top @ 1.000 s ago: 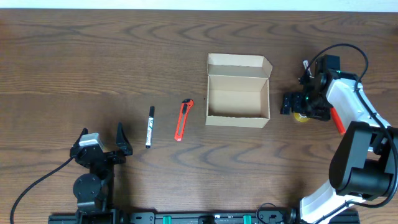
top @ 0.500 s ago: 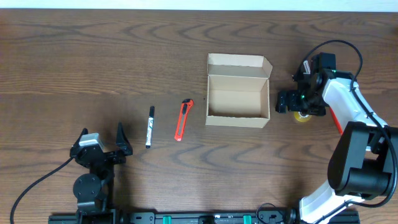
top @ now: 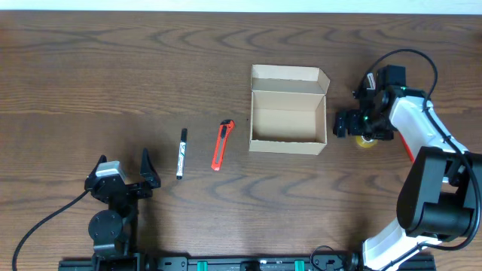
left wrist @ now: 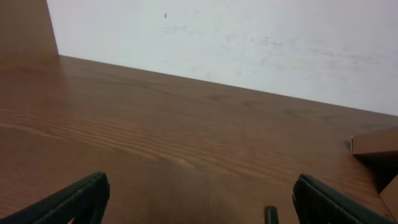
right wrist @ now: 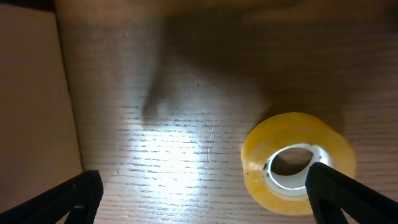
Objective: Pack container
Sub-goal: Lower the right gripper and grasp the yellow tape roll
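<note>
Wooden table: container at centre, flap up, empty. My right gripper, jaws apart, hovers at its 3 o'clock over tape roll, seemingly untouched. Step: first pick. Next: descend, straddle roll, close. My left gripper: spread, between 8 and 9 o'clock.

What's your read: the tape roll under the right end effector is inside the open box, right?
No. The overhead view shows the tape roll under the right end effector on the table beside the open box, not inside it.
</note>
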Available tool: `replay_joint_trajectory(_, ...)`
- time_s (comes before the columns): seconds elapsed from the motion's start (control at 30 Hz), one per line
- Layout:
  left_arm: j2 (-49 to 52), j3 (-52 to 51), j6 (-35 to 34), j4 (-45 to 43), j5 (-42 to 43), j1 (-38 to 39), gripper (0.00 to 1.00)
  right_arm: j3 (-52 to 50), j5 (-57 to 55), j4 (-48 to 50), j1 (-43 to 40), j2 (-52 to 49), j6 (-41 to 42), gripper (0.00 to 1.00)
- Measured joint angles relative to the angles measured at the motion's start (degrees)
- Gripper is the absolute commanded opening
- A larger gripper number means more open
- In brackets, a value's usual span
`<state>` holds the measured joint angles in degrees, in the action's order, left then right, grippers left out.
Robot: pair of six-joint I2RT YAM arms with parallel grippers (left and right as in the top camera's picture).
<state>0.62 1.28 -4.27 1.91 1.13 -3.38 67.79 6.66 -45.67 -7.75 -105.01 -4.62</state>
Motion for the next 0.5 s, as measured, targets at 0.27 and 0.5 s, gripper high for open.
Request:
replay_joint_trajectory(0.27,0.0,0.0,0.0,0.02,0.0,0.0,0.95,-3.34,0.02,2.8,0.0,0.0,-0.04,0.99)
replay_joint_trajectory(0.5,0.0,0.0,0.0,0.0,0.0,0.0,0.95,-3.58,0.02,3.45,0.0,0.0,-0.07,0.99)
